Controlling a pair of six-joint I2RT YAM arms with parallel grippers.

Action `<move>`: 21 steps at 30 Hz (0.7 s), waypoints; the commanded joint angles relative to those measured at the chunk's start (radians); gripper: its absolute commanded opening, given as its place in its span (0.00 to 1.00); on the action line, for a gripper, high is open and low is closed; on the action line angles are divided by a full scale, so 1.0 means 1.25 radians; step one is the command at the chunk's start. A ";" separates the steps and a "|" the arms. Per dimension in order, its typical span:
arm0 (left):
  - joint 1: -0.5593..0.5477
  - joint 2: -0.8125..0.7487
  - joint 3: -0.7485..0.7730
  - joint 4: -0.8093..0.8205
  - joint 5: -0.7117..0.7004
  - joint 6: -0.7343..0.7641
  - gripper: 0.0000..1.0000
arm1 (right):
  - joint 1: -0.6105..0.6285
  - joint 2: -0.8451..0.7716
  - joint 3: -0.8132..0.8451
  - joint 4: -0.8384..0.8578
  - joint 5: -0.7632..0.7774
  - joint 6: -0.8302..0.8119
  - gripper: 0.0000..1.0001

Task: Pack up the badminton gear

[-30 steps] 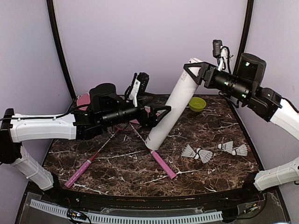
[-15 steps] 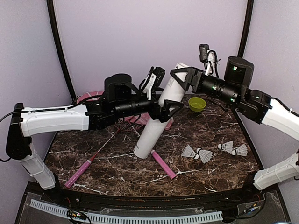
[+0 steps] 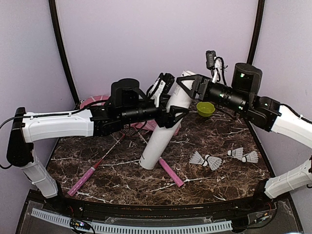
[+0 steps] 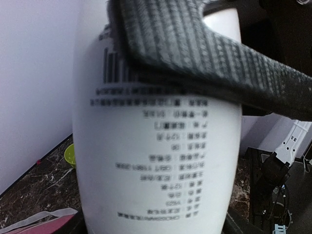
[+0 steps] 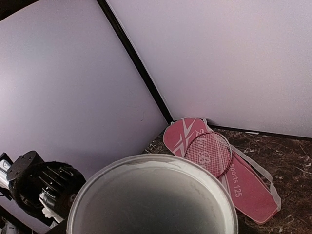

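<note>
Jaws of the left gripper sit either side of the white tube, about halfway up it. From that arm's own camera one dark ribbed finger lies across the tube's label. I cannot tell whether the jaws have closed on the tube or only stand wide around it. The right gripper has the tube's top end clasped, and its camera looks straight down into the open mouth. The one tube leans with its top toward the right arm, its foot in the air above the dark marble table

The label carries a barcode and many short lines of small print, too blurred to read. On the single pink cover, lying at the back left by the wall, white lettering reads "sports 125"

Two rackets lie crossed on the table. One red head rests on the cover and one pink handle shows just beside the tube's foot. Four shuttlecocks lie in two pairs to the right, well apart from the tube. One green bowl sits at the back, behind the tube
</note>
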 commanded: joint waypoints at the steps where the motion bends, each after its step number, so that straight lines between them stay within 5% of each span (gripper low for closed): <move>1: -0.001 -0.003 0.017 0.024 -0.004 0.016 0.72 | 0.008 -0.018 0.002 0.040 0.002 -0.001 0.54; 5: -0.001 0.005 0.027 0.017 0.006 0.018 0.59 | 0.008 -0.021 0.004 0.022 -0.003 -0.005 0.55; 14: 0.013 -0.028 -0.055 -0.006 0.016 -0.010 0.50 | 0.008 -0.087 -0.064 -0.002 0.003 0.008 0.93; 21: 0.066 -0.073 -0.121 -0.052 0.056 0.002 0.49 | 0.006 -0.125 -0.043 -0.088 0.053 -0.025 1.00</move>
